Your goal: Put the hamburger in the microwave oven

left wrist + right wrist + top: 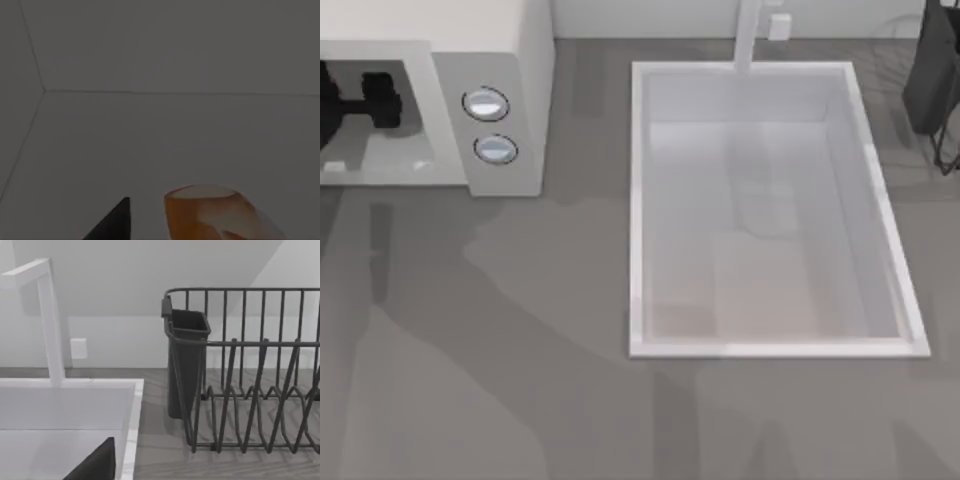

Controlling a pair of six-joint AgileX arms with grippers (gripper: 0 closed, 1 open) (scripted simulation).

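The off-white microwave oven [510, 60] stands at the table's back left, its two round knobs [486, 104] on the side panel. My left gripper [378, 98] reaches inside its grey cavity. In the left wrist view the orange-brown hamburger [205, 215] sits low on the cavity floor. One black fingertip [114, 224] stands beside it with a gap between them, so the gripper is open and not holding it. My right gripper [95, 465] is parked off to the right, over the sink's edge.
A white rectangular sink basin [640, 200] with a tap [748, 35] takes up the table's middle and right. A dark wire dish rack [250, 390] with a black cup [186, 360] stands at the far right. Bare grey tabletop lies in front.
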